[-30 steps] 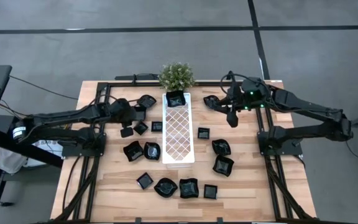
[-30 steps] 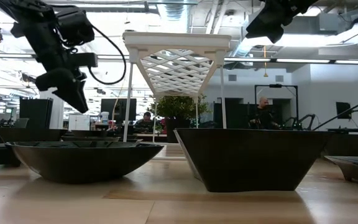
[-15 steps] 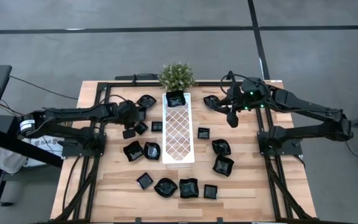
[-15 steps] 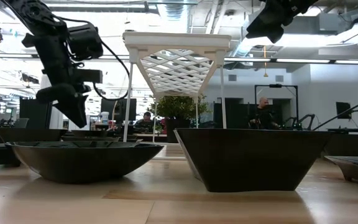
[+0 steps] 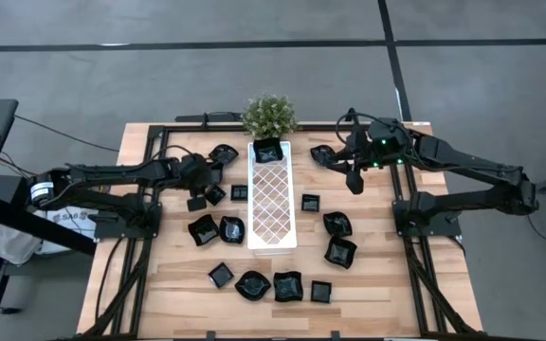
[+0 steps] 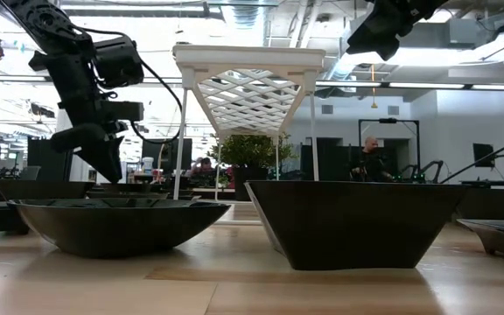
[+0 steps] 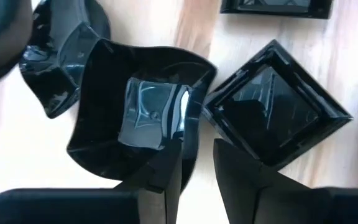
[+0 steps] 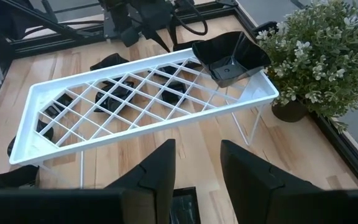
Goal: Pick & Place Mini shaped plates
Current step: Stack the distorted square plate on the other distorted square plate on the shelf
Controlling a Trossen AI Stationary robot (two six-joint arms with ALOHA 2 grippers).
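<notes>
Bright, even overhead light; ceiling glare and glossy reflections, soft shadows.

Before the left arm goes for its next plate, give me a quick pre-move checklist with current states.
1. Left gripper open, nothing between its fingers: ok.
2. Left gripper lined up over the gap between the wavy-edged plate and the square plate: ok.
3. Which plate is targeted: cannot tell.
4. White lattice tray has free space; one plate at its far end: ok.
5. Right gripper open, empty, raised, away from the left arm: ok.
</notes>
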